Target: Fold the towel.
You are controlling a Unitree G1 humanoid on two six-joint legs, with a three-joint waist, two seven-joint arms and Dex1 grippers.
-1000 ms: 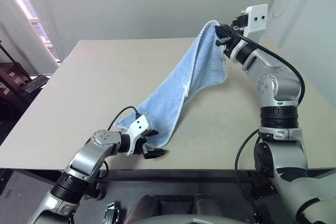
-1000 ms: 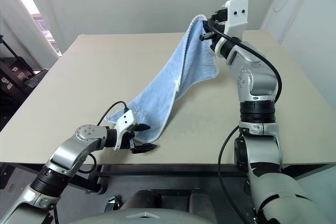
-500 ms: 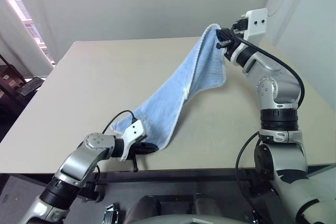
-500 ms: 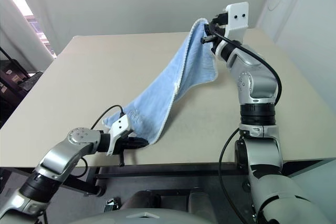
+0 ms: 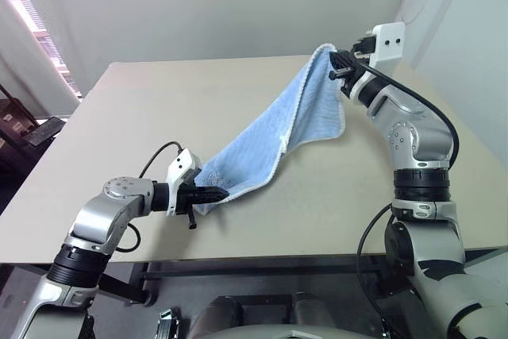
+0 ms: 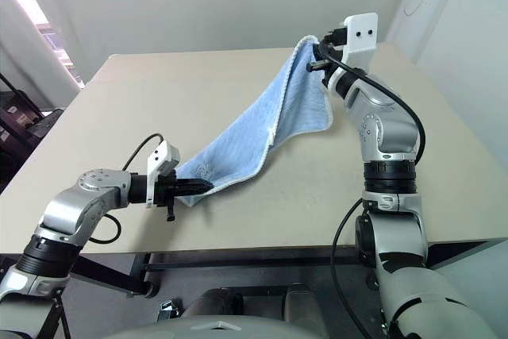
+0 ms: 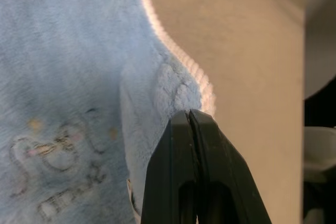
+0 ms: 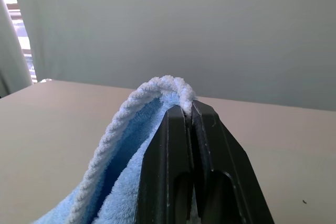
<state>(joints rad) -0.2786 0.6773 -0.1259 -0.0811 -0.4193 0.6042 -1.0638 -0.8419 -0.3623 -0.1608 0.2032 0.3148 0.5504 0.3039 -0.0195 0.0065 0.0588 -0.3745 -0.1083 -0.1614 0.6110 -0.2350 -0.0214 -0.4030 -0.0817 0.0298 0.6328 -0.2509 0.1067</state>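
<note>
1. Change observed: the left gripper (image 5: 216, 194), which a second ago stood with its fingers spread at the near corner of the towel (image 5: 274, 134), is now clenched on that corner. The left wrist view confirms it: the two black fingers (image 7: 197, 145) meet with the white-edged terry pinched between them.
2. The left arm has also lifted and drawn toward the robot's left. The near corner, previously lying on the table (image 5: 159, 109), now hangs just above the surface near the front edge.
3. The right gripper (image 5: 340, 67) remains clamped on the far upper corner, held high over the back right of the table; its fingers (image 8: 191, 129) are closed on the stitched edging, as before.
4. Position of the towel: stretched on a diagonal between the two grippers, high at the robot's right and low at its left, sagging in the middle. One loose flap hangs below the right gripper. An embroidered mark (image 7: 55, 153) shows close to the left grip.
5. Meaning for the task, as a judgement: both ends are now secured, so the cloth can be spread or brought corner to corner. No fold is made yet.
6. Surroundings: a dark piece of furniture (image 5: 20, 129) stands at the far left beyond the table, well apart from the work.
7. Obstructions: nothing lies between the cloth and the surface. The hanging flap and the slack middle may bunch if laid down untensioned.
</note>
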